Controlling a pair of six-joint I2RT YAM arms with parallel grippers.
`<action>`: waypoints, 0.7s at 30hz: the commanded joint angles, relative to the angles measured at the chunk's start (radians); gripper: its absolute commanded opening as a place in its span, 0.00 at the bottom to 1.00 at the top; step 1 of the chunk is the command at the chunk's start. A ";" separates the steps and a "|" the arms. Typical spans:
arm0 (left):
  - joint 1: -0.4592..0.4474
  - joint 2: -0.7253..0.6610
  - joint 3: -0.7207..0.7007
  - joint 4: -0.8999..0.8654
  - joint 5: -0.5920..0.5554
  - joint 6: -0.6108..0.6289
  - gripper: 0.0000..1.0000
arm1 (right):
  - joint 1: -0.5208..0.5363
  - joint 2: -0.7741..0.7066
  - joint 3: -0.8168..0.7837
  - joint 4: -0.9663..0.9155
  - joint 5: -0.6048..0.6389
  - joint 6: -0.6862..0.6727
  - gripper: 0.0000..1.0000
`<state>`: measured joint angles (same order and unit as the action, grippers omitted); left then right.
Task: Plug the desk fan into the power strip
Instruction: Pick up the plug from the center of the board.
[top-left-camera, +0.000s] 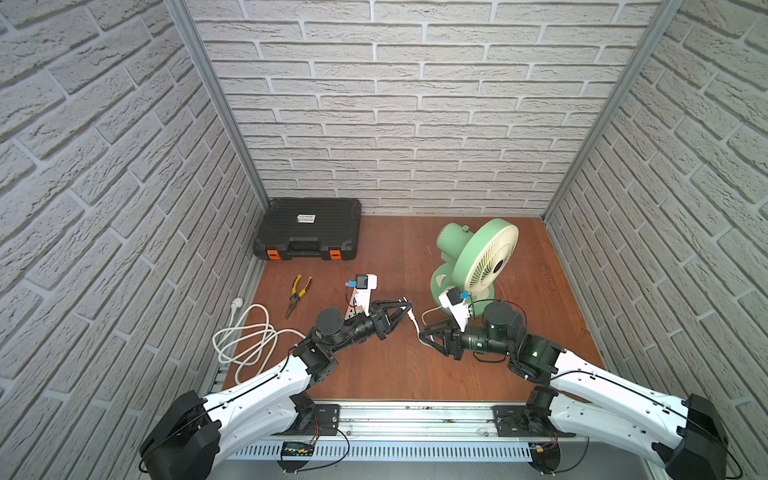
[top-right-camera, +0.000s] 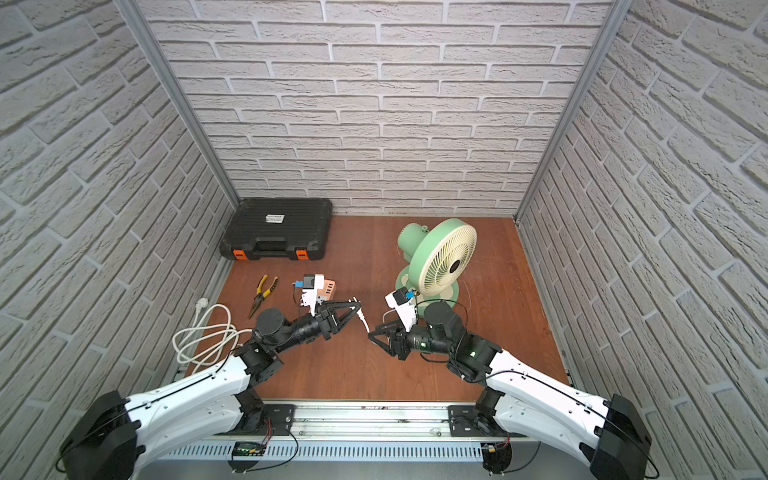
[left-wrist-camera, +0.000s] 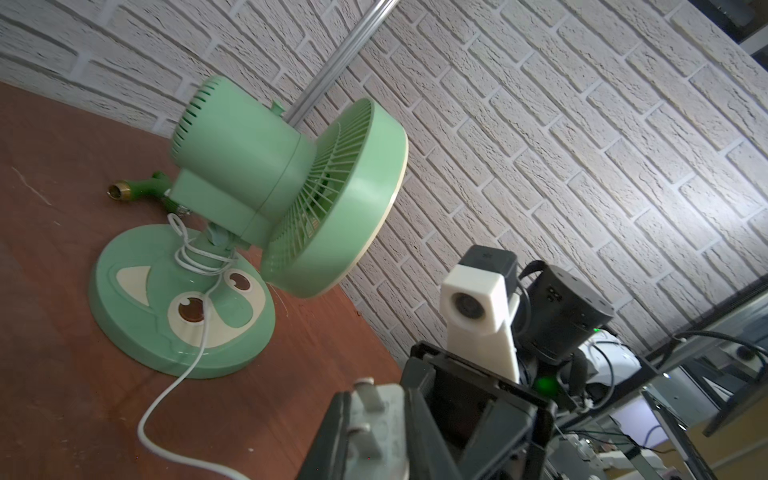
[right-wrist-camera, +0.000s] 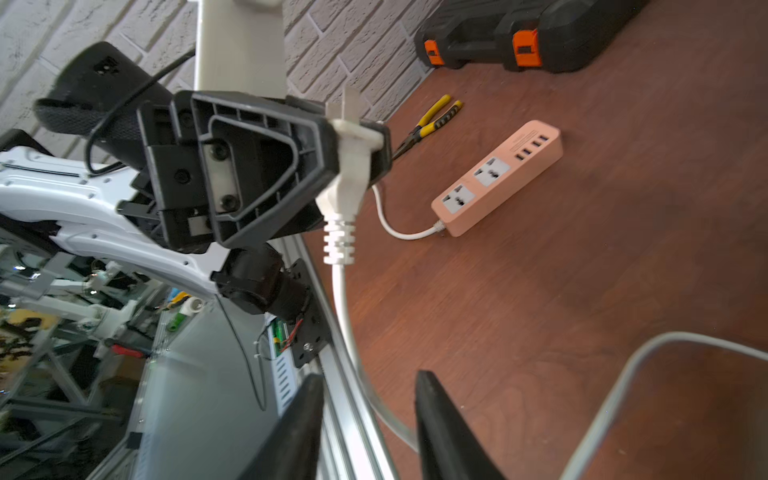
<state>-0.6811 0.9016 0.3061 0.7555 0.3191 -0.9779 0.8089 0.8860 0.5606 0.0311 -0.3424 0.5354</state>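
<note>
The desk fan (top-left-camera: 478, 257) stands upright at the right rear, mint-green with a cream grille, also close in the left wrist view (left-wrist-camera: 270, 187). Its thin white cord (left-wrist-camera: 199, 353) runs from the base across the floor. My left gripper (top-left-camera: 409, 306) is shut on the small white plug (right-wrist-camera: 351, 166), held in the air with its prongs (left-wrist-camera: 365, 390) slanting up toward the back wall. My right gripper (top-left-camera: 424, 337) is open just right of it, the cord (right-wrist-camera: 353, 332) passing loosely between its fingers (right-wrist-camera: 440, 415). The peach power strip (right-wrist-camera: 498, 174) lies flat beyond the left gripper, partly seen in a top view (top-right-camera: 328, 289).
A black toolcase (top-left-camera: 309, 232) sits at the back left. Yellow-handled pliers (top-left-camera: 299, 293) lie in front of it. The strip's thick white cable (top-left-camera: 245, 336) is coiled at the left wall. A small green fitting (left-wrist-camera: 137, 187) lies behind the fan. Brick walls close three sides.
</note>
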 joint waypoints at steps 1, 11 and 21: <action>-0.032 -0.063 -0.051 -0.019 -0.266 0.039 0.00 | -0.002 -0.043 0.052 -0.057 0.148 0.023 0.70; -0.164 -0.113 -0.073 0.031 -0.693 0.006 0.00 | 0.035 -0.007 -0.116 0.535 0.107 0.419 0.76; -0.173 0.022 -0.017 0.164 -0.774 -0.062 0.00 | 0.269 0.210 -0.101 0.756 0.215 0.383 0.70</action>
<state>-0.8486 0.9112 0.2501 0.8192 -0.4004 -1.0164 1.0496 1.0611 0.4545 0.6159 -0.1947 0.9047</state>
